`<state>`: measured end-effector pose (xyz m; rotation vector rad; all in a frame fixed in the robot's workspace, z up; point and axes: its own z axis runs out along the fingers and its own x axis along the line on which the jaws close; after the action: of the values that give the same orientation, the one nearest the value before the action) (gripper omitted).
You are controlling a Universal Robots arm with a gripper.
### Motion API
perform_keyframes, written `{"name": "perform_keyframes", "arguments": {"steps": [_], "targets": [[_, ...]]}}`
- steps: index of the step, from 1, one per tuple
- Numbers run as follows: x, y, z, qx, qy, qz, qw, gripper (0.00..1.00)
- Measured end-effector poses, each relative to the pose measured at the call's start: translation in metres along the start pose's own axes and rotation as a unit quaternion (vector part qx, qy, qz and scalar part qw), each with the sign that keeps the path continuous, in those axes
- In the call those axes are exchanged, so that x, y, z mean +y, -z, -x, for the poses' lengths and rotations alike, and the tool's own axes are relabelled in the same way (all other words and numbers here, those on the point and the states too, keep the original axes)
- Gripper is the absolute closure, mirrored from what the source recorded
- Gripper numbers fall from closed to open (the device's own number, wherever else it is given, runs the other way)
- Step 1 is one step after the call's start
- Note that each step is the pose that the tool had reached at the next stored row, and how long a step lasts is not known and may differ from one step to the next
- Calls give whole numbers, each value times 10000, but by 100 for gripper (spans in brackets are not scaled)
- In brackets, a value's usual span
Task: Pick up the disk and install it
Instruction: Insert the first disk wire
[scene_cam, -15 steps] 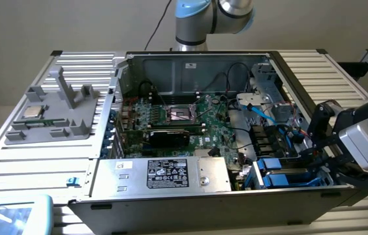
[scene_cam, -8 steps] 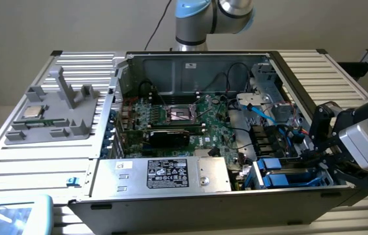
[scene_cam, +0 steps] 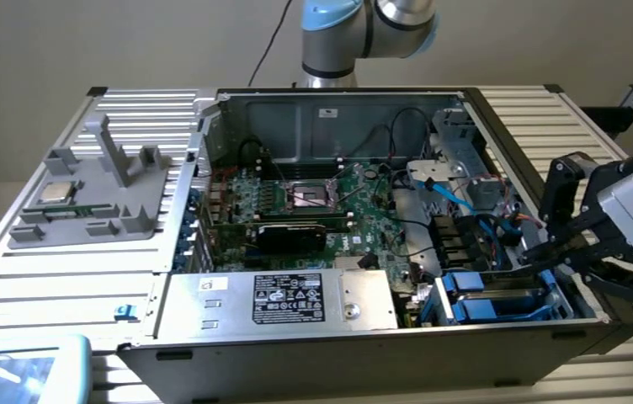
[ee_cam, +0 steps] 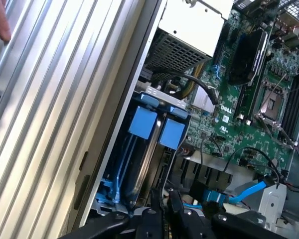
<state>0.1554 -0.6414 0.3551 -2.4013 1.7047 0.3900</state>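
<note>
Half-seen parts
The disk (scene_cam: 485,310) sits deep in its bay (scene_cam: 440,299), label hidden; the arm (scene_cam: 367,34) runs off the exterior view's top; print on the silver box (scene_cam: 294,299) is too small to read.

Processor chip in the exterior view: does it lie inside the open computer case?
No, the processor chip lies on the grey holder outside the computer case, toward the exterior view's left.

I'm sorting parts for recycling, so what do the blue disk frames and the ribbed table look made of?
Blue disk frames: likely plastic, bright blue, matte, with moulded tabs. Table: probably aluminium, judging by its silvery ribbed slats with a soft sheen, though the look leaves it open.
</note>
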Motion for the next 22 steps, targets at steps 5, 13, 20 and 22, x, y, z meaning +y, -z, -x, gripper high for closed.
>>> {"name": "perform_keyframes", "arguments": {"steps": [5,13,20,22], "targets": [[-1,12,75,236,-28,78,9997,83],[-8,27,196,569,-60,158,9982,83],[-3,18,282,906,-81,202,9957,83],[-3,18,305,998,-85,208,9948,83]]}}
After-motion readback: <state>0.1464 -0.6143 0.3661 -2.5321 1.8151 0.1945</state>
